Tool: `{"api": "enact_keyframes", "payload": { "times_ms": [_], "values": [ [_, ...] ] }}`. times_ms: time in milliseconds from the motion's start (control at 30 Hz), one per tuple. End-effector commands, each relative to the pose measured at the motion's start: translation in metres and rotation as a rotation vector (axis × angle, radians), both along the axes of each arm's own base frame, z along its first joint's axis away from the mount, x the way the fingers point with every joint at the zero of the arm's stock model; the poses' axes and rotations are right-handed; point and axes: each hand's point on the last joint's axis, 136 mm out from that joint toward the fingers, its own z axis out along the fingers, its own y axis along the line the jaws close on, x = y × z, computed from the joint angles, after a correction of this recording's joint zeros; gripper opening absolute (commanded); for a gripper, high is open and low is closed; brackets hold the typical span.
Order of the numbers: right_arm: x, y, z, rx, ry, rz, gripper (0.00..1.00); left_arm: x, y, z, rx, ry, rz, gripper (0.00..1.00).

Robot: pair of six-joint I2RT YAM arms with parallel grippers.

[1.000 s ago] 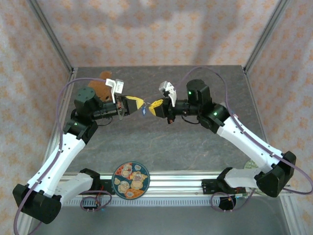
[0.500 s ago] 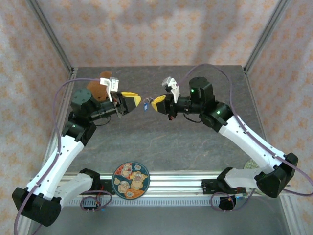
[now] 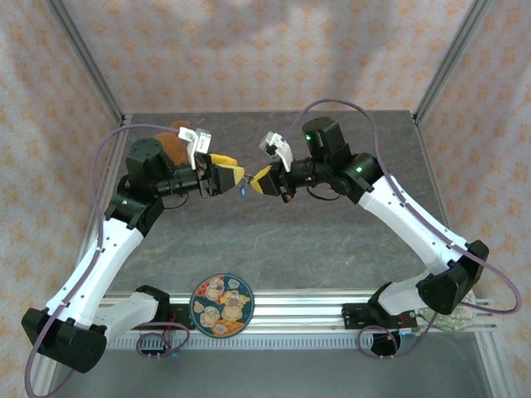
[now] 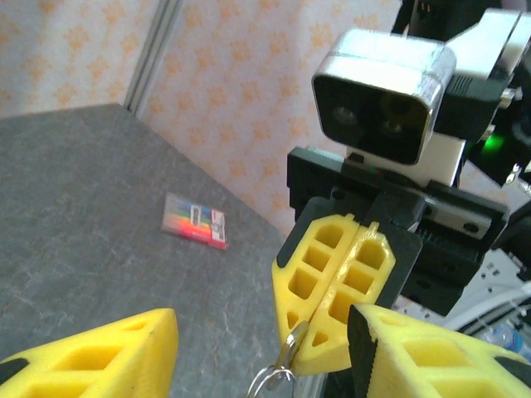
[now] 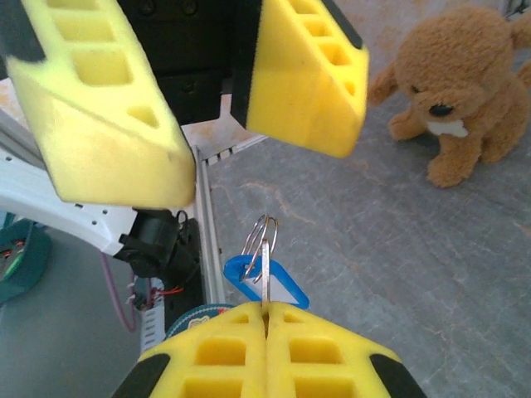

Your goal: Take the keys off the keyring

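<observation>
The keys (image 5: 265,264) show in the right wrist view as a thin silvery strip, probably a blade seen edge-on, rising straight out from between the fingers of the right gripper (image 5: 265,313), which are pressed together on it. The strip runs up into the wire keyring (image 5: 260,233), and a blue tag (image 5: 280,287) hangs from the same bunch, just beside the fingertips. Above and facing them is the left gripper (image 5: 253,170), its two yellow fingers spread wide, touching neither the ring nor the strip. A brown teddy bear (image 5: 452,95) sits upright on the grey table (image 5: 431,274) at the far right. In the left wrist view the left arm's own fingers stand apart at the bottom corners, and between them the right arm's closed fingertips pinch a small silvery piece whose ring dangles off the lower edge – too blurred there to tell key from ring. A small coloured card (image 4: 195,221) lies flat on the table well behind, near the patterned wall. From the top camera the two grippers meet tip to tip in the air over the middle of the table, the blue tag a tiny speck just under the gap between them; the metal itself is too small to make out. The bear sits behind the left arm – and a round patterned plate (image 3: 221,305) rests at the near edge between the two bases.
</observation>
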Motion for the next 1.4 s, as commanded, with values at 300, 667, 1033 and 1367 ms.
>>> {"api": "enact_keyframes", "payload": {
  "times_ms": [300,667,1033,1367],
  "values": [
    [-0.011,-0.001,0.016,0.020,-0.003,0.076,0.00,-0.024,-0.011,-0.004,0.071,-0.009,-0.116,0.50],
    [-0.011,-0.002,0.017,0.017,-0.002,0.076,0.00,-0.029,-0.011,-0.004,0.072,-0.014,-0.132,0.21],
    [0.000,-0.007,0.026,0.081,-0.108,-0.014,0.00,-0.019,-0.008,0.011,-0.004,-0.041,-0.062,0.00],
    [-0.009,-0.017,0.023,0.178,-0.233,-0.066,0.00,-0.008,-0.005,0.029,-0.099,-0.051,-0.001,0.00]
  ]
}}
